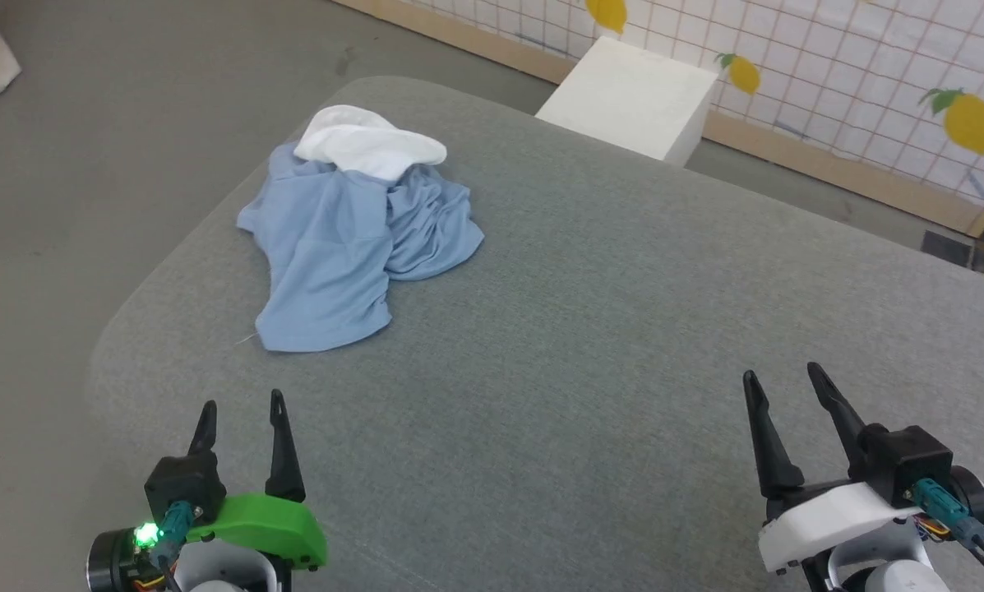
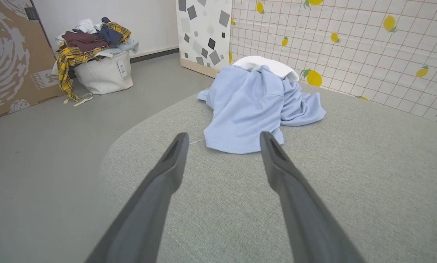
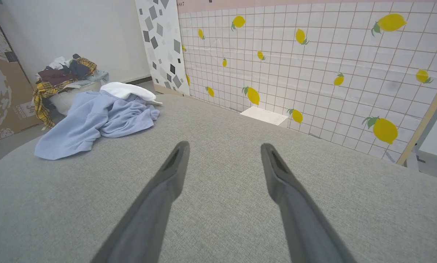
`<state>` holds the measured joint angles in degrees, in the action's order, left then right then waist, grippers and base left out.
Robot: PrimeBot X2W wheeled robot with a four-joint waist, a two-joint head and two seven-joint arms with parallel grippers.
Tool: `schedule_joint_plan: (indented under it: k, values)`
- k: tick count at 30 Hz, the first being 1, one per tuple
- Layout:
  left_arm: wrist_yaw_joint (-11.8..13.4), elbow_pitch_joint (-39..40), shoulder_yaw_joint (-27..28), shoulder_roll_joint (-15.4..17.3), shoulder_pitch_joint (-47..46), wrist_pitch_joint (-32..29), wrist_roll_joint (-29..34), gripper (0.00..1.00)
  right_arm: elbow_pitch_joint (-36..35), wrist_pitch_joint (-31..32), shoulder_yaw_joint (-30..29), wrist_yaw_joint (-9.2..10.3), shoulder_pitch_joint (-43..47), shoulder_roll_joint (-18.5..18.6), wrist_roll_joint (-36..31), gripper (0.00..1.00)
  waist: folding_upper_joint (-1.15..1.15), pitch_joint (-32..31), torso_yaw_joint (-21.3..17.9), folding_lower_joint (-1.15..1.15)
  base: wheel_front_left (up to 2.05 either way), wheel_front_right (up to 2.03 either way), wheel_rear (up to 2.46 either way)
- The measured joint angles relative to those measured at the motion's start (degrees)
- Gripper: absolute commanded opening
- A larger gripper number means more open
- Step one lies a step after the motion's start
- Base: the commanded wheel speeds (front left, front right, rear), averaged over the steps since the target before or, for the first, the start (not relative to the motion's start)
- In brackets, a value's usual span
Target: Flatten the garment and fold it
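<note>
**Q:** What is recorded of the work surface and its edges?
**A:** A grey fabric-covered surface (image 1: 607, 345) is seen across most of the head view. Its left edge is rounded at the near-left and far-left corners, and grey floor (image 1: 130, 99) is seen beyond it. Past the far edge a lemon-patterned tiled wall (image 1: 853, 49) is noted. A white box (image 1: 631, 94) stands between that edge and the wall. Open grey fabric is seen across the middle, right and near parts.

**Q:** Where is the garment noted?
**A:** The garment (image 1: 335, 247), light blue, is found crumpled in a heap at the far left of the surface, close to the left edge but wholly on it. White fabric is bunched at its far end. A hem is turned toward the near side, and folds are piled on its right.

**Q:** What smaller items are entered?
**A:** In the left wrist view a white basket (image 2: 101, 73) heaped with clothes is seen on the floor beyond the left edge, beside a cardboard panel (image 2: 10, 54).

**Q:** And the grippers?
**A:** The left gripper (image 1: 242, 400) is held at the near left and the right gripper (image 1: 781, 370) at the near right, well apart. Both are spread wide, with nothing between the fingers. The garment is touched by neither. Bare surface is seen between it and the left gripper.
</note>
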<state>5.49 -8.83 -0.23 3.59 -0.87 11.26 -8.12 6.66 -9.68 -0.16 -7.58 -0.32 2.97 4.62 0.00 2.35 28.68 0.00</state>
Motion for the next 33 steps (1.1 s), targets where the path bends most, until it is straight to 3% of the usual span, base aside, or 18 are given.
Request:
schedule_joint_plan:
  k: [29,33]
  values:
    - [0.6,-2.1,0.5,-0.2,-0.8,3.3,-1.6,1.0,0.9,-2.1,0.0,0.0,-0.2,-0.1,0.4,1.0,0.0,0.7,10.8,0.0,-0.01,-0.01,-0.01]
    - [-1.0,-2.5,1.1,0.0,-4.1,3.3,-2.5,1.0,0.1,-1.4,0.3,0.0,-0.6,-0.1,-0.3,1.0,0.0,1.9,10.7,0.0,0.0,0.0,0.0]
